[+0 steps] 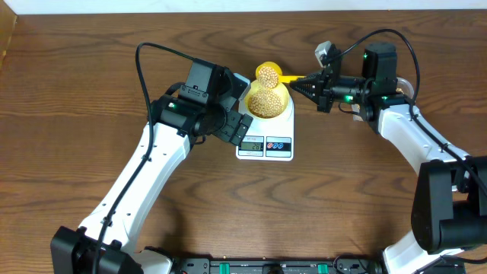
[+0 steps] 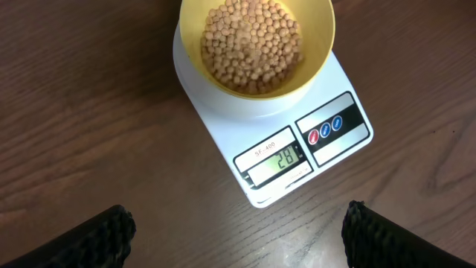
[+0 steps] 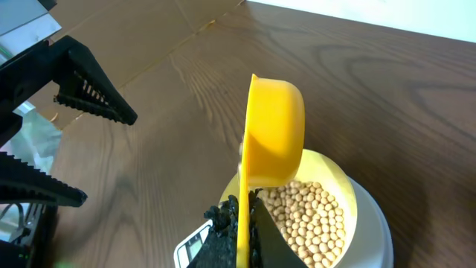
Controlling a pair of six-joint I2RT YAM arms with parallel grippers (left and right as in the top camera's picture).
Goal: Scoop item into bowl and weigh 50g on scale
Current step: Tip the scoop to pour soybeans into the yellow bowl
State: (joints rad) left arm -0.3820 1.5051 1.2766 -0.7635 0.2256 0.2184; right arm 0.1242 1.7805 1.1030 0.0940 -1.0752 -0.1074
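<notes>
Currently: right gripper (image 1: 300, 85) clamped on yellow scoop (image 3: 274, 134) handle, scoop tipped over soybeans (image 2: 253, 45) in pale yellow bowl (image 2: 320, 45) on scale (image 2: 223, 123), just beyond its jaws. Left gripper (image 2: 242, 231) wide, empty. Trickle slowly while you watch the display (image 2: 277, 158).

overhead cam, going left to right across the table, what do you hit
left hand → bowl of beans, sitting on the scale → right hand, gripping the scoop by its handle
</notes>
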